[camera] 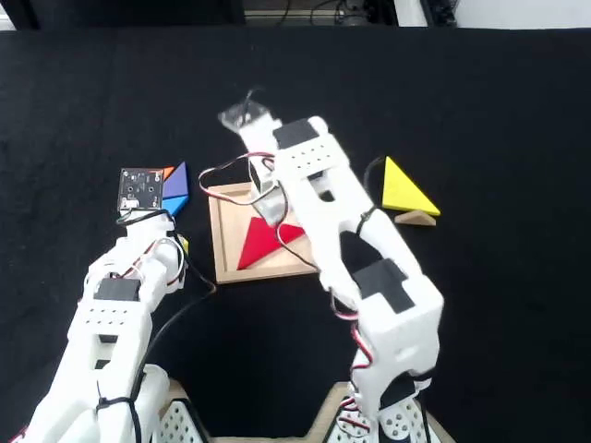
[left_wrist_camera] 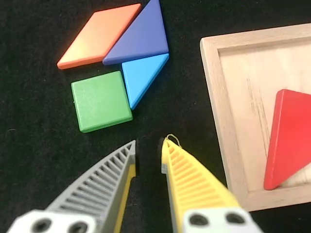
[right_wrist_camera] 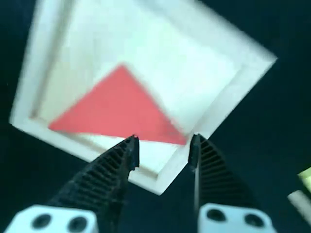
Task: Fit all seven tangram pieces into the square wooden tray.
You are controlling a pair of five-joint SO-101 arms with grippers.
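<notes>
— Black worktop (camera: pixel 480 92), high view: what occupies the left of the frame?
— The left gripper (left_wrist_camera: pixel 148 148), its fingers slightly parted and holding nothing. Just beyond their tips lie four loose pieces: an orange parallelogram (left_wrist_camera: pixel 99 35), a dark blue triangle (left_wrist_camera: pixel 143 36), a light blue triangle (left_wrist_camera: pixel 142 77) and a green square (left_wrist_camera: pixel 101 100). They are clustered edge to edge on the worktop, outside the tray.
— And at centre frame?
— The square wooden tray (camera: pixel 222 268), lying flat, with one red triangle (camera: pixel 263 242) in its lower part. The right gripper (right_wrist_camera: pixel 164 144) hangs over the tray's rim, fingers spread, nothing between them.
— Right of centre?
— A yellow triangle (camera: pixel 404 189) on the worktop, with a small wood-coloured triangle (camera: pixel 416 219) just below it in the frame. Both lie apart from the tray.
</notes>
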